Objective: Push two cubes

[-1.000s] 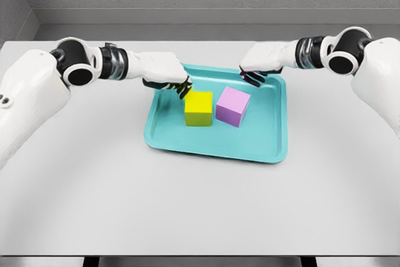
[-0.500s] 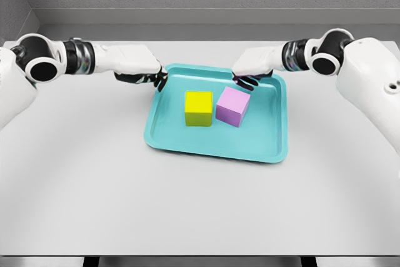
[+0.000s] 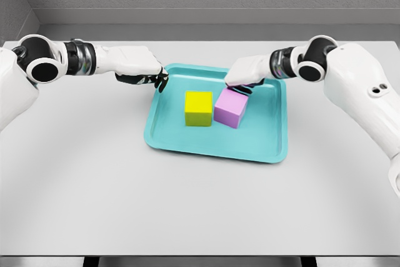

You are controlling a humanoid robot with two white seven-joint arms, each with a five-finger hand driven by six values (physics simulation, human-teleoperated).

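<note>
The right robot hand [image 3: 240,79], fingers curled, pressed the purple cube [image 3: 230,107] from the tray's [image 3: 275,148] far edge. The left robot hand [image 3: 145,74], curled and empty, hovered by its far left corner, apart from the yellow cube [image 3: 198,108]. A steady, level push looked best to stop the cube twisting.

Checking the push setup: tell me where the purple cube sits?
In the teal tray, right of the yellow cube, the purple cube lies under the right hand.

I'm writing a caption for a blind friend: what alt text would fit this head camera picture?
A white robot's right hand rests at the far top edge of a pink cube, which sits beside a yellow cube in a teal tray on a grey table. Its left hand hovers by the tray's far left corner, holding nothing.
</note>
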